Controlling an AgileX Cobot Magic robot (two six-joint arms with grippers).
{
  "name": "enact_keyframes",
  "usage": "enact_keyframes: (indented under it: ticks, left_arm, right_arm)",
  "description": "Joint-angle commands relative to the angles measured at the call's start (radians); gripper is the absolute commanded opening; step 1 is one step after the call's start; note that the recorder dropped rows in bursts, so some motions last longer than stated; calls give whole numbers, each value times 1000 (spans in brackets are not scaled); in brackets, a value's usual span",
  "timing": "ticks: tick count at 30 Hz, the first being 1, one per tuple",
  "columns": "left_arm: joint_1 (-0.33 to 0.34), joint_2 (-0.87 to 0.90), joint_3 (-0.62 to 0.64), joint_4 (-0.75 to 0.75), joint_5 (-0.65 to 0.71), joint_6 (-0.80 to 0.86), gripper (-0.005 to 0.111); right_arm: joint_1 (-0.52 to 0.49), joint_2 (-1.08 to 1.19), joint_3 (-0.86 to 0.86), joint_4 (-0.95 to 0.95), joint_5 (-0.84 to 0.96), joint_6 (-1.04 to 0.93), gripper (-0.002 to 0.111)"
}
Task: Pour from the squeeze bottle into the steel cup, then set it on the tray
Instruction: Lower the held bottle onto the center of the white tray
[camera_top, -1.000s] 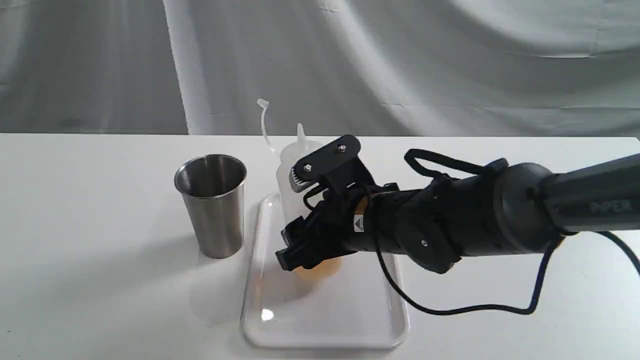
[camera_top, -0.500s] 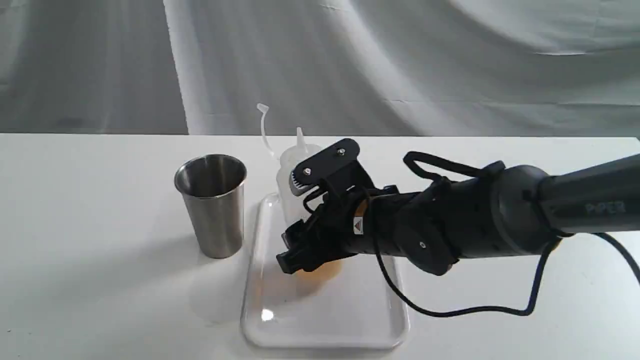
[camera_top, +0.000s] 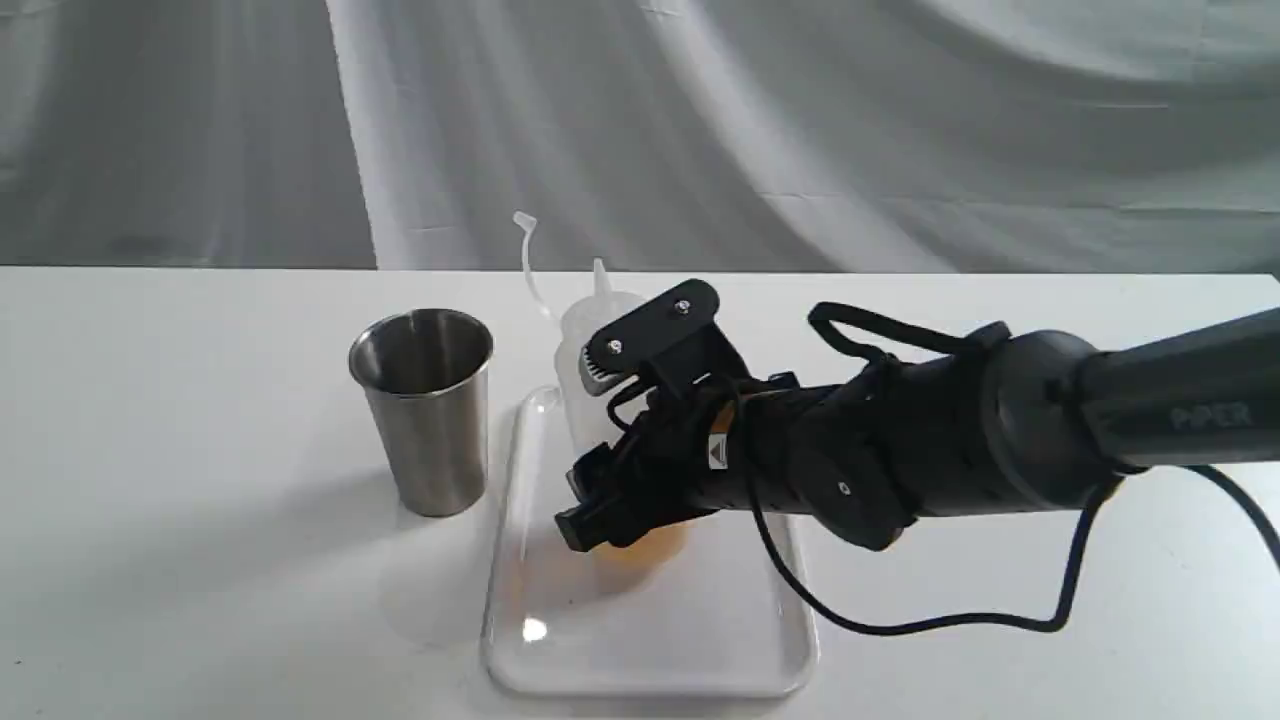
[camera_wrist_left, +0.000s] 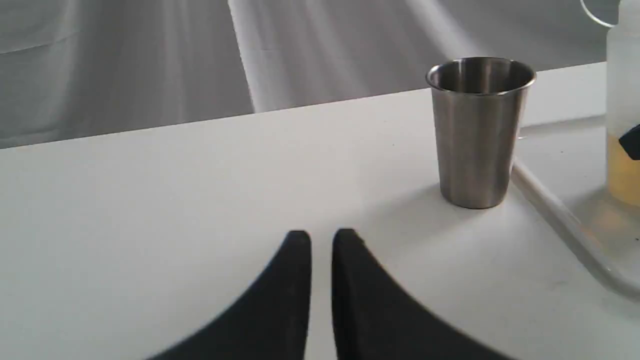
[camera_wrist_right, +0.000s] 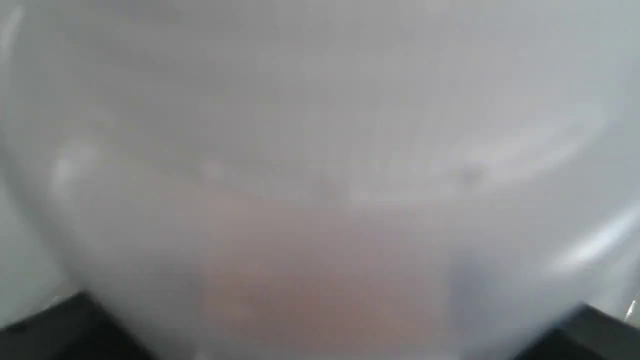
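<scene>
Translucent whitish plastic fills most of my right wrist view, blurred and very close: it is the squeeze bottle (camera_top: 578, 345), standing upright over the far half of the tray (camera_top: 650, 640), with its nozzle (camera_top: 600, 272) pointing up and its thin cap strap (camera_top: 527, 255) curling above it on the side away from the arm. A shallow layer of amber liquid (camera_top: 645, 545) sits in the bottom of the bottle. I cannot tell whether the base is touching the tray floor or is just above it. My right end effector (camera_top: 590, 445) reaches in sideways over the tray and is closed on the bottle's body, one finger on each side and spread wide by its girth. The steel cup (camera_top: 425, 410) stands upright on the white table (camera_top: 200, 500), just beside the tray's long edge on the side opposite the arm, apart from the bottle; I cannot make out any liquid in its dark inside. My left end effector (camera_wrist_left: 321, 240) is held nearly level well above the table on the far side of the cup from the tray, its fingers drawn almost together with only a slim slit between them and nothing in it.
</scene>
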Motion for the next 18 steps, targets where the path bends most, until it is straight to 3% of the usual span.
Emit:
enact_keyframes:
  ticks: [1, 9, 18]
  left_arm:
    - [-3, -5, 4, 1, -7, -2, 8]
    - [-3, -5, 4, 1, -7, -2, 8]
    - [-3, -5, 4, 1, -7, -2, 8]
  right_arm:
    - [-7, -10, -1, 12, -25, -11, 54]
    - [-7, -10, -1, 12, -23, -11, 54]
    - [-7, -10, -1, 12, -23, -11, 73]
